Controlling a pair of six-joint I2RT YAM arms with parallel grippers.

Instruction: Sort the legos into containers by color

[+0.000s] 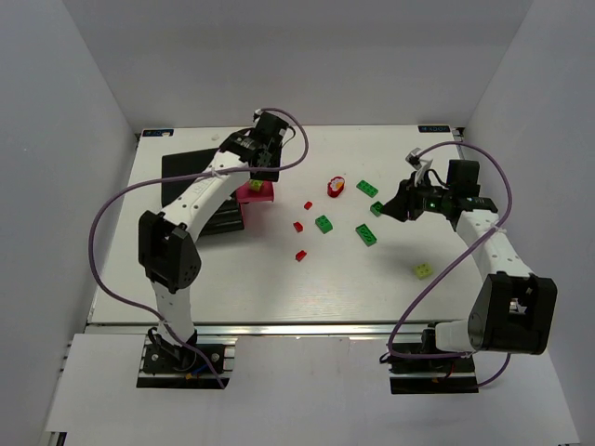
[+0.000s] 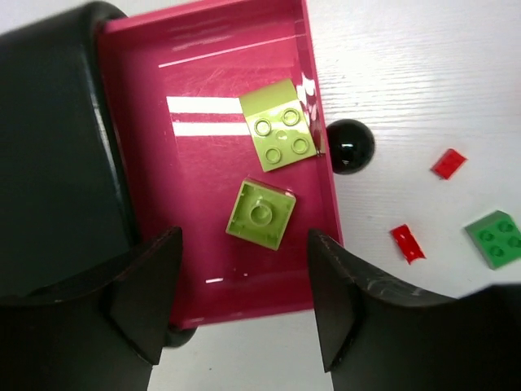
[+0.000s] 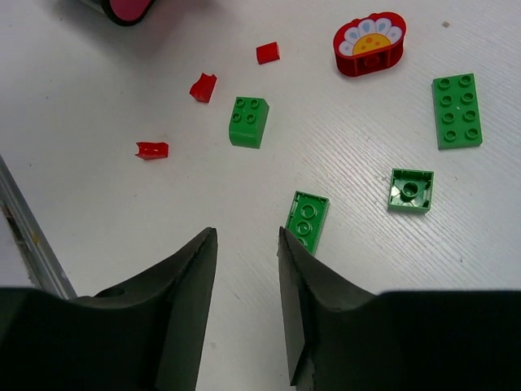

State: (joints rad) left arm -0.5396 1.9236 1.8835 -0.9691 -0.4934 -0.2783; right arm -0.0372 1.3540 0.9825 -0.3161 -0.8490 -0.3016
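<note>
Pink box (image 2: 195, 73) holds two lime bricks (image 2: 260, 213); left fingers (image 2: 138, 301) wide, empty above. Right fingers (image 3: 175, 309) narrowly parted, empty.

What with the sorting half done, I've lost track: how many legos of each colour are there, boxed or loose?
Lime bricks: 3, two in the pink box and one on the table
Green bricks: 4
Small red pieces: 3
Red flower brick: 1
Total: 11
</note>
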